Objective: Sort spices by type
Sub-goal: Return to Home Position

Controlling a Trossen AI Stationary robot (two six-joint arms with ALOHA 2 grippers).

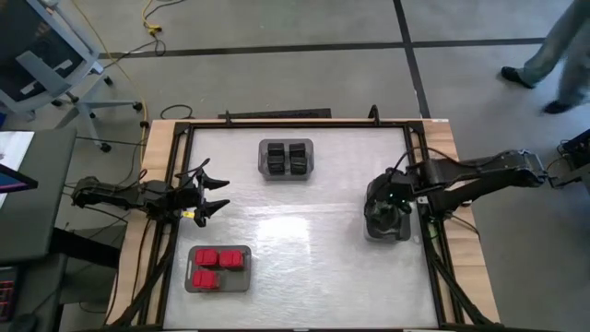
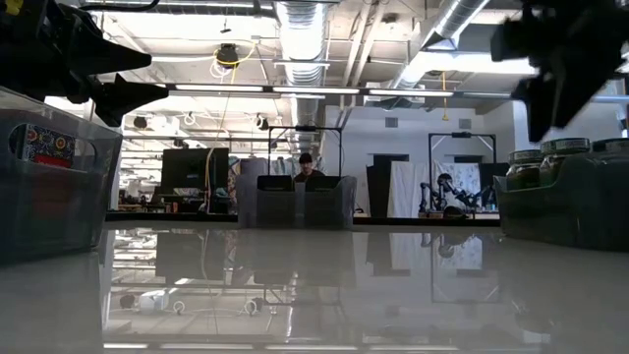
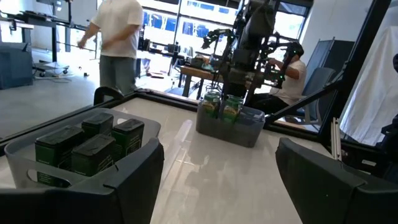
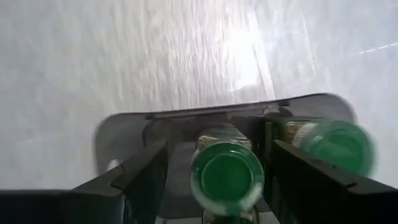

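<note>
Each kind of spice sits in its own grey tray. Black cube tins (image 1: 287, 158) fill the tray near the far edge, also seen in the left wrist view (image 3: 87, 146). Red boxes (image 1: 219, 263) lie in the near-left tray. Round jars with green lids (image 4: 227, 174) stand upright in the right tray (image 1: 387, 226). My right gripper (image 1: 389, 215) hangs over that tray pointing down, open, with its fingers (image 4: 146, 180) on either side of one jar without touching it. My left gripper (image 1: 221, 195) hovers open near the table's left edge.
A second green-lidded jar (image 4: 339, 146) stands close beside the one between my right fingers. The middle of the white table (image 1: 304, 240) lies bare between the three trays. A raised black frame (image 1: 419, 184) borders the table. People (image 3: 118, 43) are in the room beyond.
</note>
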